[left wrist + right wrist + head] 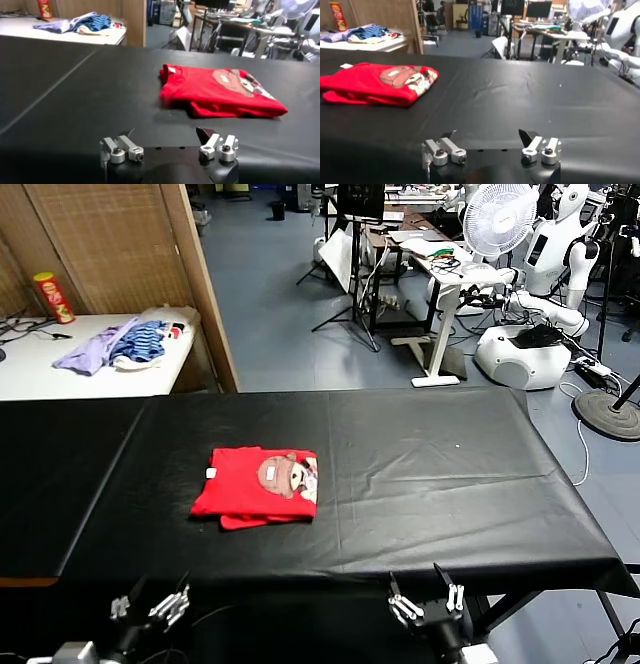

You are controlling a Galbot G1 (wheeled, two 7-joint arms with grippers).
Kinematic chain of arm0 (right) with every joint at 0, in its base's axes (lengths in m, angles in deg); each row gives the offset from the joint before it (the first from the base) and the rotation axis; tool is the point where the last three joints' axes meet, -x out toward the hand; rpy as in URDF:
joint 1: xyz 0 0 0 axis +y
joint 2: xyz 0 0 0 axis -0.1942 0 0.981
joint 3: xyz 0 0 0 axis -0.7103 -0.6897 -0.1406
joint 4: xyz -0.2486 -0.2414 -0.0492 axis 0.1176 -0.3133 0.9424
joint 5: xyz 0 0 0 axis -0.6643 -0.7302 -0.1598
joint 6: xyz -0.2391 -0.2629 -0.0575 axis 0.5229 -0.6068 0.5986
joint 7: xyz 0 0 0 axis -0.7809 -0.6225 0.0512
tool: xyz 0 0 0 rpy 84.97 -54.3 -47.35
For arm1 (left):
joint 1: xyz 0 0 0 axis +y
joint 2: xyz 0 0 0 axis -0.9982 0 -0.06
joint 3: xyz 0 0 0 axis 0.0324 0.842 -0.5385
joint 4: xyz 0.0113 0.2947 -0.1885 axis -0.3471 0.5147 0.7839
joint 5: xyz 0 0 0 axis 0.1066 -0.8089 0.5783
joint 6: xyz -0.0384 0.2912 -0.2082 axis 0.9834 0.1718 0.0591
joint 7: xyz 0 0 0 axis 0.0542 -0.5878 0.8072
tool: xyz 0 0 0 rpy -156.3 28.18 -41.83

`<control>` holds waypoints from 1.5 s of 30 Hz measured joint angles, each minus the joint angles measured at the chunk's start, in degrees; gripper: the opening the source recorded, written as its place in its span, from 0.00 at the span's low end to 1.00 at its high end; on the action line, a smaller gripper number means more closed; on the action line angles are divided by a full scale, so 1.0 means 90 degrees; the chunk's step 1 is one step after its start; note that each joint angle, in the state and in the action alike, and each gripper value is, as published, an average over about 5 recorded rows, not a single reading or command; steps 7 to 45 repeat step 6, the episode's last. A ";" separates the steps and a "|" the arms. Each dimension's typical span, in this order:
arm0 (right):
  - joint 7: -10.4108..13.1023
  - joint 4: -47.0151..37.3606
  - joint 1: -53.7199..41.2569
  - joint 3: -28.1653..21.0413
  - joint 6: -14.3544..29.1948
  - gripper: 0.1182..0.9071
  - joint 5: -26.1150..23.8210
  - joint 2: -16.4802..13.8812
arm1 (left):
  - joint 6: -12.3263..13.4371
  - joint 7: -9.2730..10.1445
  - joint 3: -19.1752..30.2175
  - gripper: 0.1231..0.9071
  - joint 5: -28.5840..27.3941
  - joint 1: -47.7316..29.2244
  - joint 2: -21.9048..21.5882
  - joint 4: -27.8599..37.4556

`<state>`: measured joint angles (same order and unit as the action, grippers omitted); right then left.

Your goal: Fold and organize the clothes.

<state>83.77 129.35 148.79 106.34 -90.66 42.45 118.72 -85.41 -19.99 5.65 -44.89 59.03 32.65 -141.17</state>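
One red T-shirt (pixel 257 485) lies on the black tabletop (pixel 430 474), already folded into a compact rectangle, cartoon print up, small white tag at its far-left corner. It sits left of centre, well apart from both arms. Left end effector (pixel 150 606) and right end effector (pixel 428 596) hang at the near edge, jaws spread wide, nothing held.

Judgement: folding looks essentially finished; what remains is tidying. One lower layer pokes out at the near edge (a loose hem, probably). For a clean result, approach low from the near side, pinch only that stray layer, tuck it under, and avoid dragging the whole stack across the slick cover.
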 joint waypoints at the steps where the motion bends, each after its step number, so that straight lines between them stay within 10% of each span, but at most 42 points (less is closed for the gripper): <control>1: 0.0000 0.0011 0.0026 0.0000 -0.0002 0.86 0.0000 0.0005 | -0.0019 -0.0002 -0.0027 0.86 0.0000 0.0036 0.0018 -0.0043; 45: -0.0003 0.0038 0.0096 0.0003 -0.0006 0.86 0.0000 0.0018 | -0.0034 -0.0058 -0.0063 0.86 -0.0029 0.0077 0.0044 -0.0140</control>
